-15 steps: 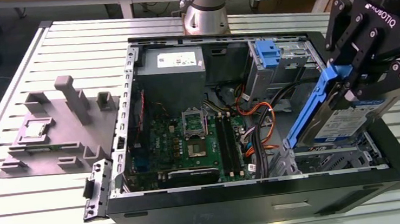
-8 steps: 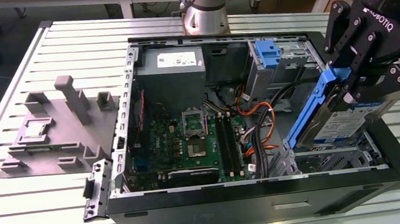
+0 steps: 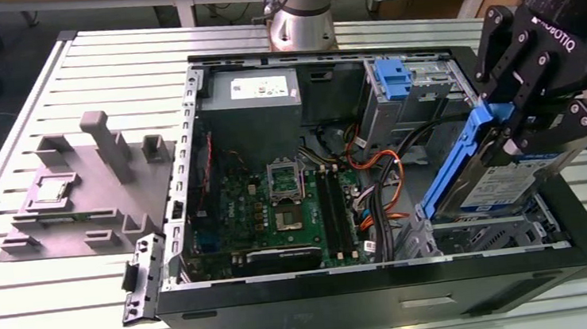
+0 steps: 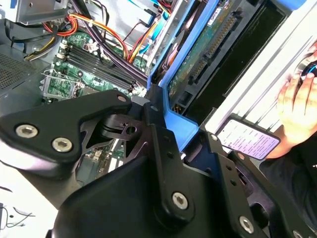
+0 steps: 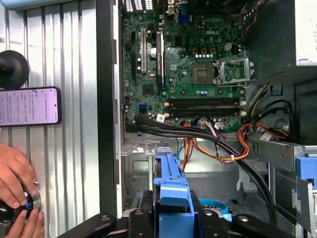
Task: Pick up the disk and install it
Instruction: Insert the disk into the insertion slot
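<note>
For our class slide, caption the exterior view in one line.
Black tool holds the flat silver-grey blue-railed disk tilted over the open black metal computer case.

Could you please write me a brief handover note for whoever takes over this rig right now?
Claw: shut on the disk, gripping its blue rail.
Disk: lifted and tilted steeply over the exterior view's right side of the open computer case, with its lower end near the metal drive bay.
Done: pickup.
Left: the disk is not yet seated in the bay.

Robotics lab: slotted alu bench [image 3: 103,61], open PC case [image 3: 390,288], robot arm base [image 3: 300,20]
</note>
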Action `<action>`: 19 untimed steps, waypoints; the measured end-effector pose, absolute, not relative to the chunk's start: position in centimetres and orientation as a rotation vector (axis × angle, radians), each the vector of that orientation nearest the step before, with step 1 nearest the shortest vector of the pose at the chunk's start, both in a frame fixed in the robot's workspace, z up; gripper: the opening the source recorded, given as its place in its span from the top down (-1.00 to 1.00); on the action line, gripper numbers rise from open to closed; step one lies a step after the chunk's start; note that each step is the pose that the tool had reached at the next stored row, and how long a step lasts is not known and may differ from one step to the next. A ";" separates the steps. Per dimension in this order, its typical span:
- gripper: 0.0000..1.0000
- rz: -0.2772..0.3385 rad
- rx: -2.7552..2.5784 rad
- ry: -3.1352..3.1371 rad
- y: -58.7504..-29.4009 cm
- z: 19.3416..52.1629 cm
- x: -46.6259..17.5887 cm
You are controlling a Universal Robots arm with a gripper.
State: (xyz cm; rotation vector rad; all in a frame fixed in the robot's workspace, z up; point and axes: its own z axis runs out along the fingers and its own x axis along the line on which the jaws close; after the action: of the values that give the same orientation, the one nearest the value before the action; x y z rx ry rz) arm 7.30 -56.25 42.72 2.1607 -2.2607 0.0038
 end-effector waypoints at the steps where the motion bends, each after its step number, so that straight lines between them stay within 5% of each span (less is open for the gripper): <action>1: 0.27 0.004 2.161 -2.261 -56.3 42.6 7.3; 10: 0.27 0.004 2.161 -2.261 -56.2 42.3 7.3; 13: 0.00 0.008 2.162 -2.262 -56.2 42.2 7.3; 19: 0.00 0.015 2.166 -2.266 -56.2 41.2 7.3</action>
State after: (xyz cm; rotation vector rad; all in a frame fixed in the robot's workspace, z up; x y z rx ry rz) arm 7.30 -56.25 41.24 2.1657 -2.2658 0.0155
